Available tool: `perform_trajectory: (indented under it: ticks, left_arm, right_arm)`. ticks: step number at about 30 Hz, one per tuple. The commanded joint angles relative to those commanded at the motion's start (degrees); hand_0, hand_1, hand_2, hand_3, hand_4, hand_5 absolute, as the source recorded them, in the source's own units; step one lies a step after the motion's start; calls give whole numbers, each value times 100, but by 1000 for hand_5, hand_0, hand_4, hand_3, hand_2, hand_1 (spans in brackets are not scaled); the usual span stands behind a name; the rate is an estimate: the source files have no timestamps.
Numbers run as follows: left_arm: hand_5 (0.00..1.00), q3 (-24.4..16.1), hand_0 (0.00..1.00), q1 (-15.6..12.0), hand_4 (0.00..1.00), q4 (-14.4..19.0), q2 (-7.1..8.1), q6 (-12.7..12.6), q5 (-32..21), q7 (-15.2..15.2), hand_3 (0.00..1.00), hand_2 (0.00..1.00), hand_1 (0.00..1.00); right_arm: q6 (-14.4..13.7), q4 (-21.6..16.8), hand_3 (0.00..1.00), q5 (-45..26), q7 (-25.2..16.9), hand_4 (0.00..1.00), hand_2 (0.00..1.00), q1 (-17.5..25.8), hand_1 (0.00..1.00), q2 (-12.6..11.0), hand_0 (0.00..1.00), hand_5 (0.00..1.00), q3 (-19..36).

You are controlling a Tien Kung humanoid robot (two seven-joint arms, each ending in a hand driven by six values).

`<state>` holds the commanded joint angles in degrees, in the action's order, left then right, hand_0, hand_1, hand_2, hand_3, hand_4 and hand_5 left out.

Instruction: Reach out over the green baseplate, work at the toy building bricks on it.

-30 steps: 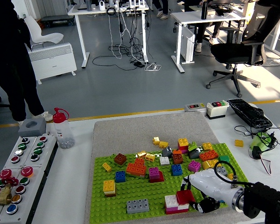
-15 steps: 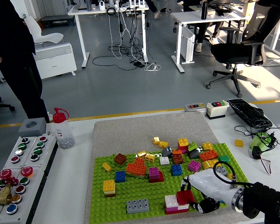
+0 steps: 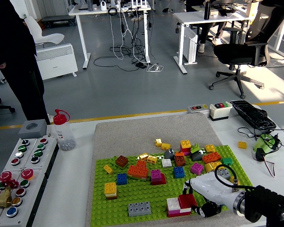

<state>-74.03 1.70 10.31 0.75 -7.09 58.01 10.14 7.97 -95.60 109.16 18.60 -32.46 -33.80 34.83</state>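
Note:
The green baseplate (image 3: 132, 201) lies on a grey mat (image 3: 146, 135) at the table's front. Many coloured bricks sit on it, among them a grey one (image 3: 139, 208), a yellow-orange one (image 3: 110, 189), a blue one (image 3: 122, 178) and an orange one (image 3: 138, 171). My right hand (image 3: 199, 201), white-backed on a black arm, comes in from the lower right. Its fingers curl against a red-and-white brick stack (image 3: 180, 204) at the plate's front right edge; whether they grip it is hidden. My left hand is out of view.
A button panel (image 3: 19, 170) fills the left side of the table, with a red-capped clear bottle (image 3: 64, 130) beside it. Cables, a green device (image 3: 264, 144) and a black keyboard (image 3: 252, 115) lie at the right. A person in dark clothes (image 3: 16, 56) stands at the far left.
My right hand has barely shifted, edging slightly down and left by the red-and-white stack. The person at the far left has moved a little.

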Motion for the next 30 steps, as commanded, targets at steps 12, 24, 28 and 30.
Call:
perform_trajectory:
  ticks: [12,24,28,30]
  left_arm:
    - [998,6,727,-2,475,0,2,0,-1,-3,670,802,781]
    - [998,11,727,1,475,0,3,-1,-5,-6,672,804,781]
    - [998,11,728,3,475,0,4,-2,-7,-8,673,804,782]
    - [998,14,728,4,475,0,5,-1,-9,-9,673,804,782]
  right_arm:
    - [48,-6,570,-18,93,616,549,-33,298,49,74,77,10]
    - [75,-19,586,-2,128,630,554,-42,302,51,79,107,38]
    - [96,-19,600,-3,153,636,560,-47,306,58,88,114,34]
    - [109,-16,600,-4,166,636,560,-50,306,63,88,114,30]
